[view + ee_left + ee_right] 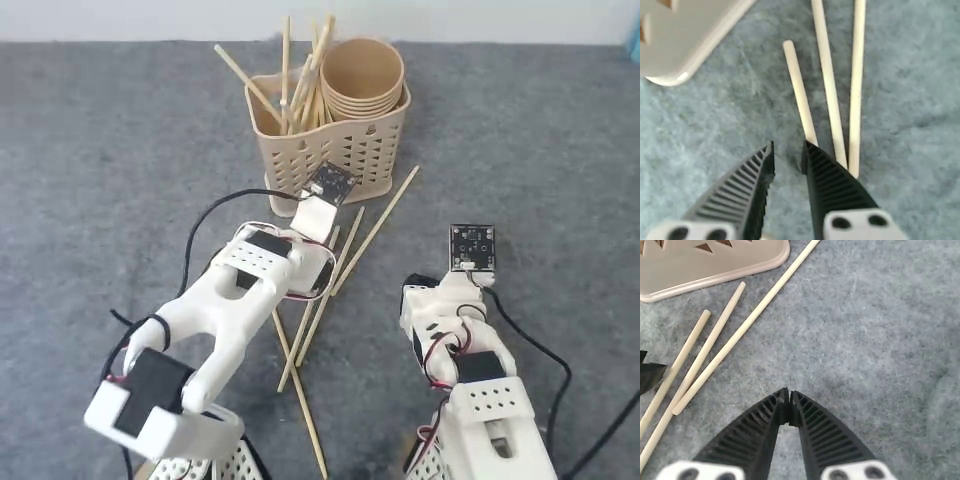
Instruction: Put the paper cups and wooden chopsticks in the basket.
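Grey carpeted tabletop (100,150): my left gripper (787,150), jaws slightly apart, hovers over a pale wooden chopstick (799,90) that slips under one fingertip, off the gap. Seen from above, the stick runs 7 to 1 o'clock, pointing toward the beige perforated plastic basket (340,150) holding stacked brown paper cups (362,75). My right gripper (789,392), jaws together, sits farther off at 3 o'clock.

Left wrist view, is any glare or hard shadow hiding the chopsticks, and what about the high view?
Left wrist view: even light, no glare, the three chopsticks stand out pale on the carpet. High view: soft shadows only, no glare on the basket; the left arm covers part of the chopsticks.
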Action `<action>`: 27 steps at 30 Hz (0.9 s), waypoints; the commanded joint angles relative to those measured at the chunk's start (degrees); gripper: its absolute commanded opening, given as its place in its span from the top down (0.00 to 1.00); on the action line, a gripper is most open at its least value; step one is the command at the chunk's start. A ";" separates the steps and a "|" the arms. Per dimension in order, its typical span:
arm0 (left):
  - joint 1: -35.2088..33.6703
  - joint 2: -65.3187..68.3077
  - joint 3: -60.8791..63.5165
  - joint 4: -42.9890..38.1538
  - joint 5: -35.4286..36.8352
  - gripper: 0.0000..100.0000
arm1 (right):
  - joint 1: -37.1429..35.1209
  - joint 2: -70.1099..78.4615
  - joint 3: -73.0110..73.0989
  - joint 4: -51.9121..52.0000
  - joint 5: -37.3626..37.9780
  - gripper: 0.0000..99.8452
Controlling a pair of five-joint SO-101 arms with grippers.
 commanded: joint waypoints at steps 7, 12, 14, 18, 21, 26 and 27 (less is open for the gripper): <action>0.53 -0.79 -3.56 0.53 0.18 0.92 | 0.22 -1.36 -0.18 -1.54 0.88 0.99; 0.79 -4.04 -3.74 1.76 0.44 0.92 | 0.22 -1.36 -0.18 -1.54 0.88 0.99; 1.67 -5.19 -4.00 3.52 0.44 0.90 | 0.22 -1.36 -0.18 -1.54 0.88 0.99; 2.20 -4.13 -3.56 3.96 0.44 0.82 | 0.22 -1.36 -0.18 -1.54 0.88 0.99; 2.20 -0.53 -4.09 3.69 0.44 0.80 | 0.22 -1.36 -0.18 -1.54 0.88 0.99; 1.67 4.04 -7.34 3.69 0.53 0.85 | 0.22 -1.36 -0.18 -1.54 0.88 0.99; 1.67 4.48 -7.69 3.69 0.62 0.87 | 0.22 -1.36 -0.18 -1.54 0.88 0.99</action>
